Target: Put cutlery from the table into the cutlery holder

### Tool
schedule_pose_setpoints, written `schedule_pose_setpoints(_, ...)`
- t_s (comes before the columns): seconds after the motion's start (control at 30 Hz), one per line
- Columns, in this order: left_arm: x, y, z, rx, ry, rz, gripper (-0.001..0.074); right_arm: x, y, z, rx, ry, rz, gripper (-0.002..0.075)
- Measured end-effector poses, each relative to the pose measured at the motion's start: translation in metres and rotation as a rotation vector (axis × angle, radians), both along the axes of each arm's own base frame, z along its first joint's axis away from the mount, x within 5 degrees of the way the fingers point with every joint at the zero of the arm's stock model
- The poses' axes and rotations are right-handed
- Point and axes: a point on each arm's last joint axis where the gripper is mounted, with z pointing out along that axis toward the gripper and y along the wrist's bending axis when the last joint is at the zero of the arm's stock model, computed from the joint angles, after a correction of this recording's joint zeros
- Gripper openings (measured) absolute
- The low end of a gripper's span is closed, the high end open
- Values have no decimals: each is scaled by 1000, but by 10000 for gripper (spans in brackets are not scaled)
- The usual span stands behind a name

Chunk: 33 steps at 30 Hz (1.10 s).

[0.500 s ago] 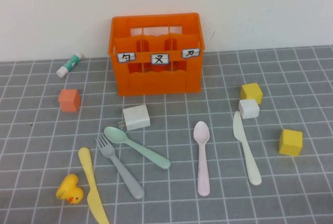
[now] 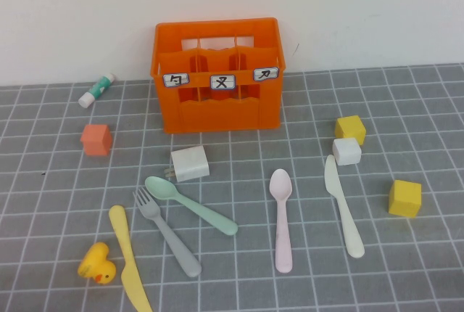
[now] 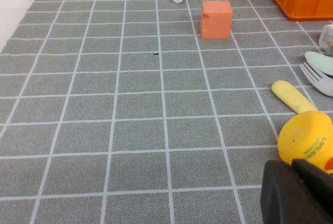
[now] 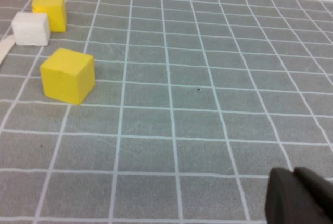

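All five cutlery pieces lie on the worktop [image 2: 406, 268], near of the empty cutlery holder [image 2: 217, 80] at the far middle. Both pincers are closed and empty: left pincer [image 3: 299, 193] raised by the rubber duck [image 2: 96, 263], right pincer [image 4: 299, 198] near right. The mint-green spoon [image 2: 190, 203] and grey fork [image 2: 168, 232] lie close together, so grabbing one could drag the other. The white block [image 2: 190, 163] partly blocks the way to the holder.

Matte plastic cutlery [image 2: 190, 206]; glossy orange cutlery holder [image 2: 217, 112] (plastic).
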Motion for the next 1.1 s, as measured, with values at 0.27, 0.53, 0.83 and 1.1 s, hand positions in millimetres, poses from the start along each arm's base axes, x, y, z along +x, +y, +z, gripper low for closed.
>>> schedule_pose_setpoints(0.27,0,0,0,0,0,0,-3,0,0,0,0,0,0,-3)
schedule_pose_setpoints(0.53,0,0,0,0,0,0,-3,0,0,0,0,0,0,-3)
schedule_pose_setpoints(0.83,0,0,0,2,0,-1,-3,0,0,0,-4,0,0,-3)
schedule_pose_setpoints(1.1,0,0,0,2,0,-1,-3,0,-2,0,-44,1,-4,-3)
